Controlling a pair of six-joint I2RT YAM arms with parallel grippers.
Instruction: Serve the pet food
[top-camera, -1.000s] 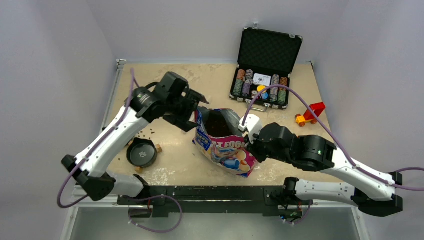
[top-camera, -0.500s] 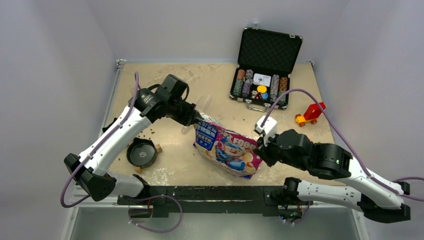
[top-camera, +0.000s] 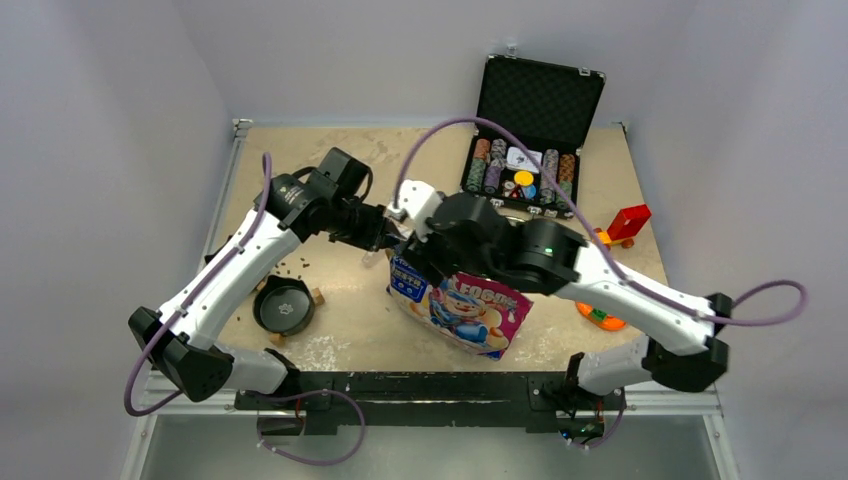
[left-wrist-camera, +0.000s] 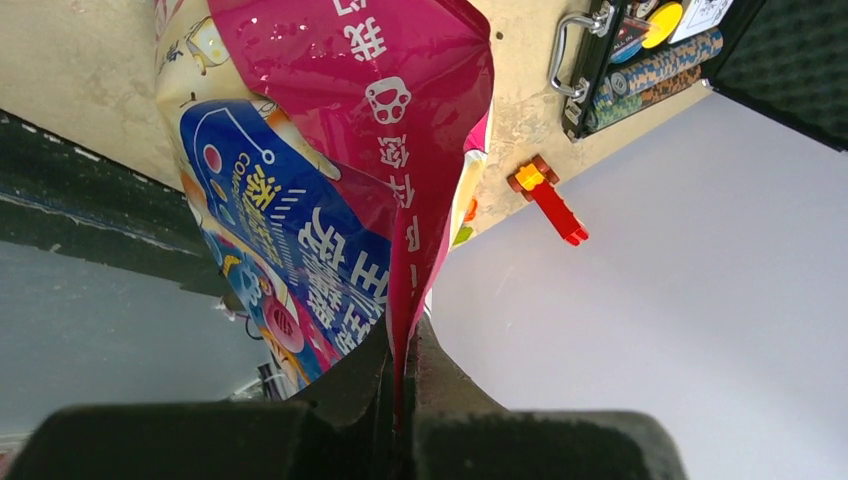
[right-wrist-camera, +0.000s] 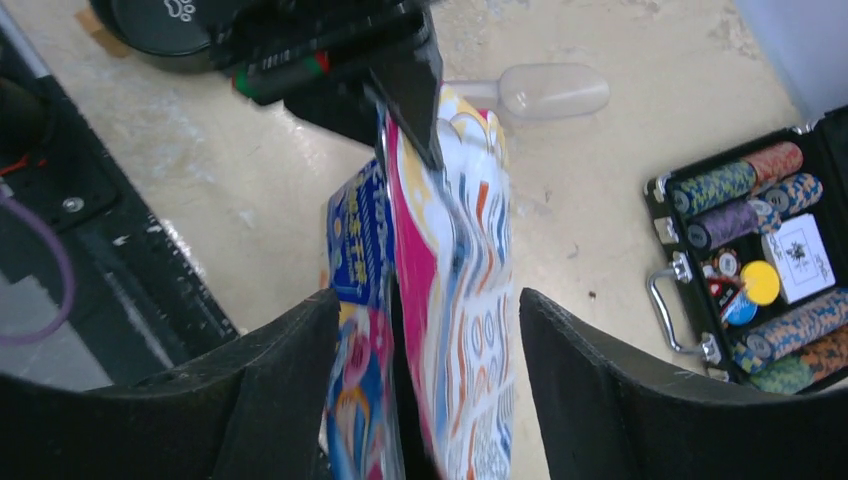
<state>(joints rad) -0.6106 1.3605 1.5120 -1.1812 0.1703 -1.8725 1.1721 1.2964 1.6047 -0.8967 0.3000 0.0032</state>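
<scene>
Near centre, left claw (left-wrist-camera: 402, 350) pinches the glossy crinkled bag (left-wrist-camera: 330, 180); right claw (right-wrist-camera: 425, 305) gapes astride it.

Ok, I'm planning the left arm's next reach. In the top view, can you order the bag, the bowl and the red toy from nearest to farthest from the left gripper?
1. bag: its top edge is pinched in the left gripper, and its body lies to the right.
2. bowl: on the left, toward the near edge.
3. red toy: far off on the right side.
</scene>
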